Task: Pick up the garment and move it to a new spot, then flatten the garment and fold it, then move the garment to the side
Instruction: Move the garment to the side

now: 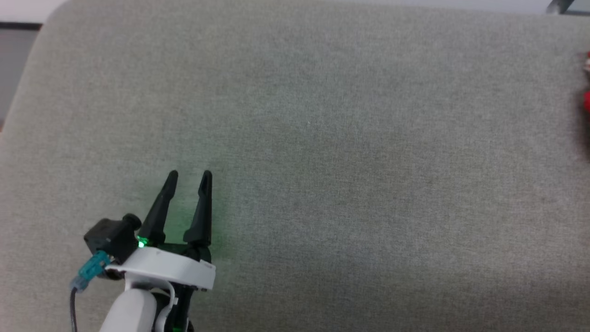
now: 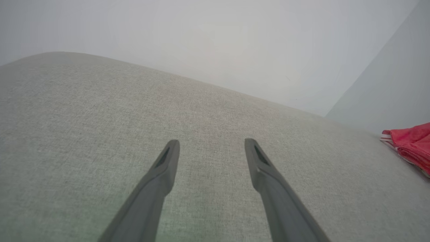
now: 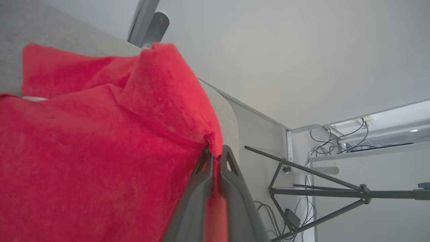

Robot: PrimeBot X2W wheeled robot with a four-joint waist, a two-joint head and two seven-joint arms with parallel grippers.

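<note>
The garment (image 3: 100, 151) is a heap of red fabric with a sliver of white at its left; its lettering is hidden. My right gripper (image 3: 215, 151) is shut on a raised fold at its edge. In the left wrist view the garment (image 2: 411, 144) lies bunched at the far right, showing red-striped white trim. In the head view a scrap of the garment (image 1: 586, 99) peeks in at the right edge. My left gripper (image 1: 190, 175) is open over bare fabric at the lower left, far from the garment, and its fingers (image 2: 164, 168) stand wide apart with nothing between them.
The work surface is a broad grey-green upholstered top (image 1: 322, 138) with a rounded far-left corner. Beyond its right edge stand a dark tripod (image 3: 319, 191), cables and a white desk frame. A grey metal post (image 3: 147, 23) rises behind the garment.
</note>
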